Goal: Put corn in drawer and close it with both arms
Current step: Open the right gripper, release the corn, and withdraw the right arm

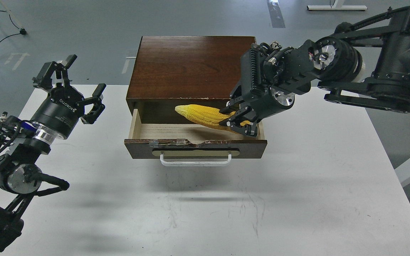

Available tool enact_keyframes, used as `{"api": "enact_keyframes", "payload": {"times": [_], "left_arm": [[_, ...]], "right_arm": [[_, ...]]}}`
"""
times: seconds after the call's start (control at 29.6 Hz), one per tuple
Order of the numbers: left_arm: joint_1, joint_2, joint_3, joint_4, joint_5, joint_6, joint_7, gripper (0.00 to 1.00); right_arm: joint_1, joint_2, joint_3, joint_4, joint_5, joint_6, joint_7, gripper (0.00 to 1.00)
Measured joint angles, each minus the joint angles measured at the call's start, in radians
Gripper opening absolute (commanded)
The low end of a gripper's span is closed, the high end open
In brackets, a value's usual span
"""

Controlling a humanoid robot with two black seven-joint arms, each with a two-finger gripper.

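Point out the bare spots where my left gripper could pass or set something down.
Bare: the white table in front of the drawer, and between the left gripper and cabinet. Crowded: the drawer's right end, where the right gripper holds the corn.

You have the dark brown wooden cabinet (190, 67) at the far middle of the white table (297, 199), its shallow pull-out drawer (194, 147) drawn open toward you. Inside it, to the right, lies the yellow tapered corn cob (201, 114) — tip pointing left. The right black two-finger gripper (238, 122) sits over the cob's right end; the left black two-finger gripper (80, 89) stands well left of the cabinet — above the table's left edge.
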Motion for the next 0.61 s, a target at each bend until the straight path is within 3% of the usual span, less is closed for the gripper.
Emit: {"api": "enact_keyframes", "payload": {"times": [0.1, 0.37, 0.61], "left_arm": [[0.0, -0.003, 0.002, 0.0, 0.0, 0.0, 0.001, 1.0], [0.0, 0.001, 0.002, 0.0, 0.0, 0.0, 0.001, 1.0], [-0.006, 0.011, -0.001, 0.0, 0.0, -0.006, 0.0, 1.0]], "right_arm": [[0.001, -0.004, 0.003, 0.001, 0.017, -0.003, 0.0, 0.96], [0.052, -0.11, 0.041, 0.026, 0.182, -0.013, 0.0, 0.97], [0.027, -0.3, 0.121, 0.043, 0.517, -0.015, 0.0, 0.98]]}}
